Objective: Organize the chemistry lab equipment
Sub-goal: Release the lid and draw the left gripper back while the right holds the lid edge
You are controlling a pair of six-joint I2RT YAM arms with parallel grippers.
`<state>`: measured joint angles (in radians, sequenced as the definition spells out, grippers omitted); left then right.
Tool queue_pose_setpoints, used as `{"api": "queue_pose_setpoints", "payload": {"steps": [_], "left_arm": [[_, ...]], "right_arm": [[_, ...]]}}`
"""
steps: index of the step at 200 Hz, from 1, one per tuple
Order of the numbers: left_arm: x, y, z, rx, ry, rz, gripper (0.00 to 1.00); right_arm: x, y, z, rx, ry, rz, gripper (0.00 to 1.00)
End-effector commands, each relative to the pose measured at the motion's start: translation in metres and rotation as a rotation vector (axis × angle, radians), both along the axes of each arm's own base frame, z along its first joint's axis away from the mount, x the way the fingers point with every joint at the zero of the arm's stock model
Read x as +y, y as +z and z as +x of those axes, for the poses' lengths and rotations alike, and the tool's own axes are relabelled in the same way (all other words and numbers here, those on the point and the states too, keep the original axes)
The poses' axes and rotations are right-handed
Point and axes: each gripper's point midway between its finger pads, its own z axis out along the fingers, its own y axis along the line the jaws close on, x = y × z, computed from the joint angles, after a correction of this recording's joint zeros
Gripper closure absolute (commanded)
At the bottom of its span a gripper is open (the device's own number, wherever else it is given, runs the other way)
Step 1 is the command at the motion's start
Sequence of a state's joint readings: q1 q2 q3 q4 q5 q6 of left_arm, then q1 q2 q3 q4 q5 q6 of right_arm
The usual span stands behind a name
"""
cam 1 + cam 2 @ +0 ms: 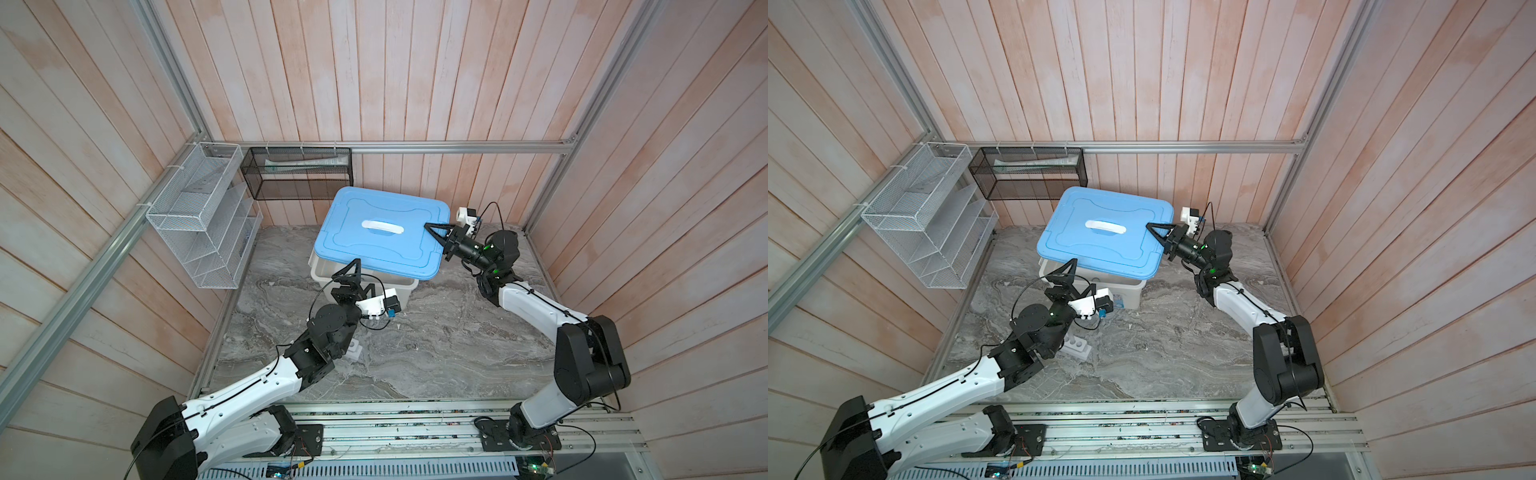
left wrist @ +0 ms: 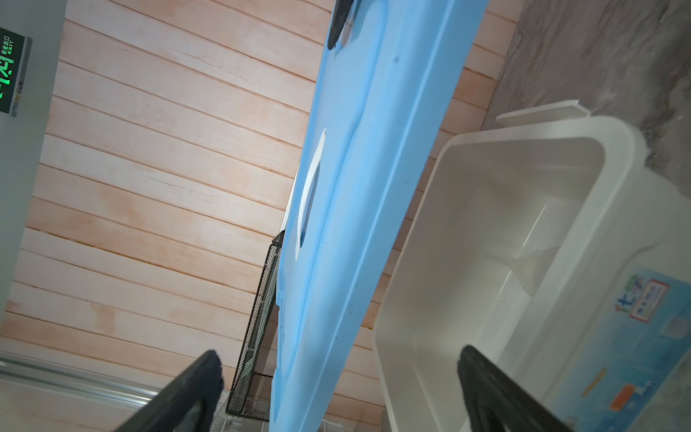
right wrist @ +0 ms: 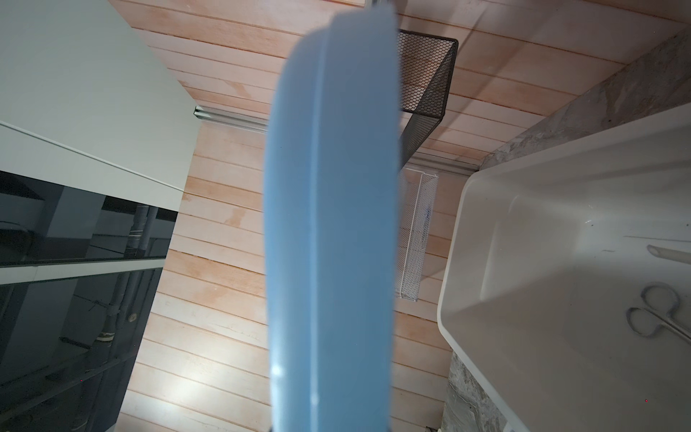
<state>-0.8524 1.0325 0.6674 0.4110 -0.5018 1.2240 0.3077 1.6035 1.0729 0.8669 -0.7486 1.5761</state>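
R gripper [image 1: 429, 227] is clamped on the right edge of the blue lid [image 1: 353, 249], holding it up clear of the white bin [image 1: 322, 273]; L gripper [image 2: 340, 353] gapes wide w/ nothing in it, by the bin's near rim. In the bin lie a clear tube [image 3: 669, 259] & a ring-handled metal tool [image 3: 662, 321]; the white rack [image 1: 1079, 348] sits on the table, half under the L arm; tube prob. light, slick, breakable, so pinch mid-body gently; rack stiff, take an end wall. Flask & other tubes not visible; lid hides most of the bin from above.

We found both top views evenly lit, the wooden walls [image 1: 415, 75] bowing at the edges; the right wrist view showed the blue lid [image 3: 329, 224] blurred.
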Motion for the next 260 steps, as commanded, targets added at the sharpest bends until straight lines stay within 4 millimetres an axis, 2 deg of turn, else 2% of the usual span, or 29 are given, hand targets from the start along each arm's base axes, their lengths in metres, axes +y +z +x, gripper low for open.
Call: {"api": "queue_pose_setpoints", "payload": {"steps": [1,43,63,81,102,140,182,211,260], "left_arm": [[-0.001,0.038,-0.015,0.045,-0.091,-0.225,0.0],[0.021,0.082,-0.026,0.107,-0.139,-0.476,0.0],[0.052,0.109,-0.025,0.13,-0.157,-0.669,0.0],[0.085,0.12,-0.015,0.167,-0.135,-0.818,0.0],[0.114,0.118,0.001,0.229,-0.091,-0.958,0.0],[0.141,0.104,0.03,0.338,-0.022,-1.09,0.0],[0.159,0.094,0.042,0.376,0.0,-1.182,0.0],[0.165,0.088,0.041,0.382,-0.004,-1.232,0.0],[0.165,0.075,0.046,0.406,-0.003,-1.254,0.0]], "right_arm": [[-0.004,0.017,0.001,-0.08,-0.017,0.007,0.87],[-0.011,0.005,0.01,-0.076,-0.025,-0.028,0.87],[-0.008,-0.004,0.01,-0.079,-0.007,-0.06,0.87],[-0.006,-0.016,0.011,-0.071,0.008,-0.082,0.87],[-0.004,-0.026,0.012,-0.06,0.016,-0.094,0.87],[0.006,-0.031,0.016,-0.065,0.038,-0.097,0.87],[0.031,-0.048,0.021,-0.037,0.103,-0.1,0.87],[0.044,-0.057,0.027,-0.018,0.132,-0.094,0.87],[0.051,-0.07,0.039,0.004,0.128,-0.103,0.87]]}}
